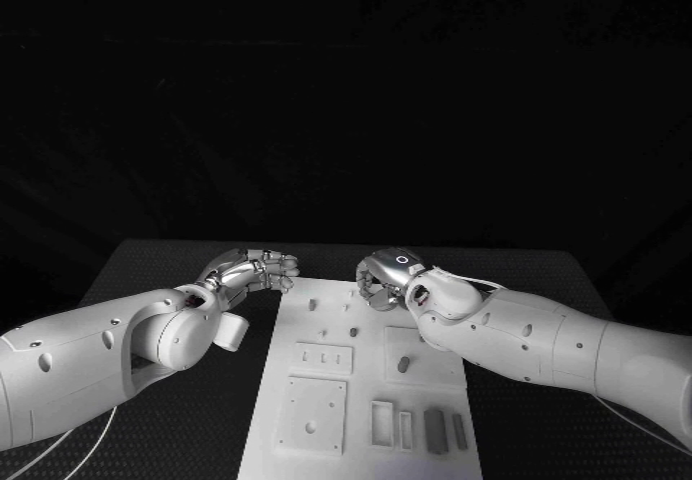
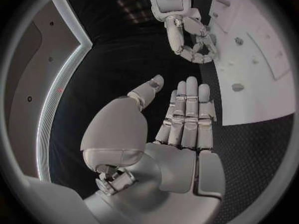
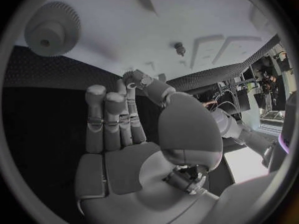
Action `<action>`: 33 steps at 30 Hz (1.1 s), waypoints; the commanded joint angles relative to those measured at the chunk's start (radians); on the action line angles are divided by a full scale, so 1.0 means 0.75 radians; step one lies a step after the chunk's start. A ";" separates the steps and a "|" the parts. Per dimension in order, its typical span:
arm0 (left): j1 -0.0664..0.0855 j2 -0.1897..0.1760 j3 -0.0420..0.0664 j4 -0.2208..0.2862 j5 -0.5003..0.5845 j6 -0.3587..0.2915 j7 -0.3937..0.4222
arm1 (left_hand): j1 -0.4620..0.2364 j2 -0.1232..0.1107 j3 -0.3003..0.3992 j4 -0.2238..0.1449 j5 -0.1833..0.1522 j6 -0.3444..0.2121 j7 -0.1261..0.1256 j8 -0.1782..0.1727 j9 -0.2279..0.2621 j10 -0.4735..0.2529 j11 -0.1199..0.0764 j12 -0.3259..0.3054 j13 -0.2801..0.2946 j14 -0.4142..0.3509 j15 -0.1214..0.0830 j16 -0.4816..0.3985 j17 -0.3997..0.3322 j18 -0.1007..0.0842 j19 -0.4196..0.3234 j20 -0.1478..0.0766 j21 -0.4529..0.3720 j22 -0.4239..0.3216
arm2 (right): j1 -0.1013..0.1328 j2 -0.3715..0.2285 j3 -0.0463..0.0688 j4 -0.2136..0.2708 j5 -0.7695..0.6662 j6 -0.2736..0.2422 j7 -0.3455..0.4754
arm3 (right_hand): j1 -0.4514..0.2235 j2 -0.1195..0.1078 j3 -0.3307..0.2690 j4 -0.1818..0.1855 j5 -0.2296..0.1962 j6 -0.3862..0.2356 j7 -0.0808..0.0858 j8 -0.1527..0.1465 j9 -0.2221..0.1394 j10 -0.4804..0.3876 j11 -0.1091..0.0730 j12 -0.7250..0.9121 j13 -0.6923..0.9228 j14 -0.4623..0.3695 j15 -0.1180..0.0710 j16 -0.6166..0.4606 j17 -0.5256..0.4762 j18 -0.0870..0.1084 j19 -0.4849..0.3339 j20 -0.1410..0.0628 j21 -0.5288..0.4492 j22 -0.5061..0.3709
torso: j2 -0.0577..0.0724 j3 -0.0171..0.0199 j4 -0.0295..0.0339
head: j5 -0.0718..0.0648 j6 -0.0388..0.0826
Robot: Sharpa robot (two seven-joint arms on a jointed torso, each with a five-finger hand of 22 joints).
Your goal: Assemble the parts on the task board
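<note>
The white task board (image 1: 289,440) lies lengthwise in the middle of the table. My right hand (image 1: 387,282) is down at its far end with fingers curled. Its thumb and a finger pinch what looks like a small toothed grey part (image 3: 129,76). A larger grey gear (image 3: 53,27) and a small peg (image 3: 179,47) sit on the board beyond that hand. My left hand (image 1: 257,268) is just off the board's far left corner. Its fingers (image 2: 187,114) are stretched out side by side, and it holds nothing. The right hand (image 2: 190,40) faces it across the corner.
Nearer on the board are square recessed plates (image 1: 313,412), a small grey piece (image 1: 404,365) and several upright grey bars (image 1: 433,430). Small pegs (image 1: 353,330) stand in the board's far half. Black table (image 1: 173,260) flanks the board on both sides.
</note>
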 commanded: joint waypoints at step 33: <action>0.003 0.007 0.004 0.015 -0.004 0.019 0.008 | -0.017 0.002 0.005 -0.013 -0.005 -0.005 0.002 -0.006 0.002 0.004 0.005 -0.007 0.000 -0.001 0.006 -0.008 0.004 0.018 -0.012 0.003 0.008 0.020 | -0.001 0.125 -0.001 -0.146 -0.057 0.023 -0.022 | -0.005 -0.015 0.016 0.000 0.003 0.009 -0.003 0.003 0.001 0.079 -0.021 -0.001 0.067 -0.013 -0.021 0.005 -0.004 0.083 -0.005 -0.008 0.006 0.022 | 0.002 -0.0024 0.0103 | 0.001 -0.012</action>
